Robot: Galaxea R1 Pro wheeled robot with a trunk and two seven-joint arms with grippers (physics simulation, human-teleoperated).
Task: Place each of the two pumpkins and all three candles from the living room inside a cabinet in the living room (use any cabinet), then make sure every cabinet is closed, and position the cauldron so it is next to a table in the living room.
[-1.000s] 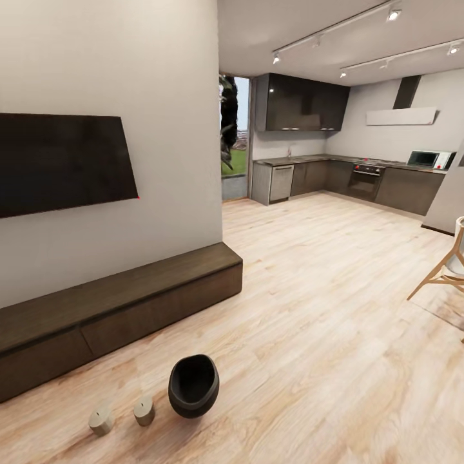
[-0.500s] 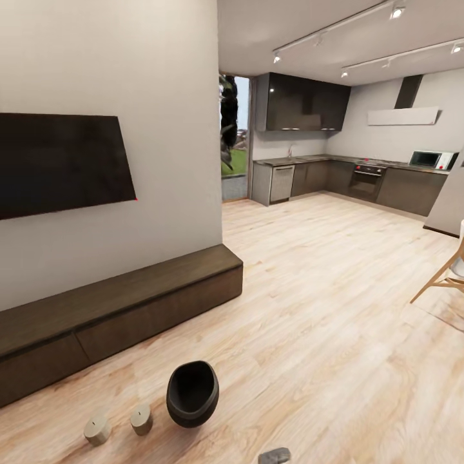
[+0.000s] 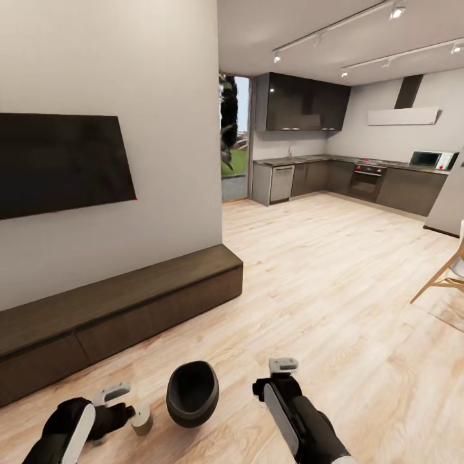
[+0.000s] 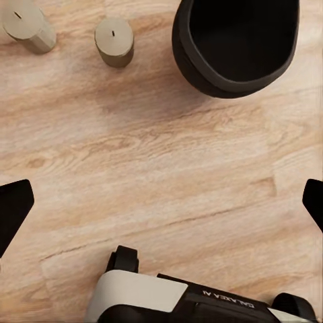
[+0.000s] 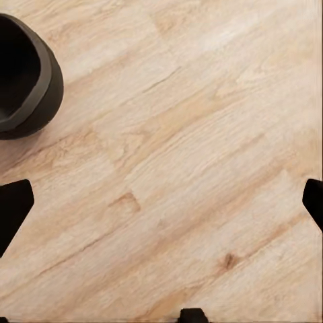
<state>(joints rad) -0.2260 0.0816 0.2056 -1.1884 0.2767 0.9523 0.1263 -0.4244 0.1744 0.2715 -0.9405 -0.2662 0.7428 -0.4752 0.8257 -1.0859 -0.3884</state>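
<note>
A black cauldron (image 3: 192, 393) stands upright on the wood floor in front of me. My left gripper (image 3: 113, 394) hovers just left of it and is open. In the left wrist view its dark fingertips (image 4: 13, 215) are spread wide above bare floor. That view holds two grey-beige candles (image 4: 28, 27) (image 4: 114, 42) beside the cauldron (image 4: 235, 44). One candle (image 3: 142, 419) peeks out by my left hand. My right gripper (image 3: 282, 366) is open, right of the cauldron (image 5: 23, 77). The long dark cabinet (image 3: 129, 309) runs along the wall, its fronts shut. The pumpkins are out of view.
A black TV (image 3: 61, 161) hangs above the cabinet. Open wood floor (image 3: 322, 290) stretches toward a kitchen (image 3: 348, 177) at the back. A wooden chair (image 3: 448, 274) stands at the right edge. My own base (image 4: 168, 299) shows in the left wrist view.
Both arms have risen into the head view, one on each side of the cauldron. My left arm now covers one candle there. The cauldron and candles have not moved.
</note>
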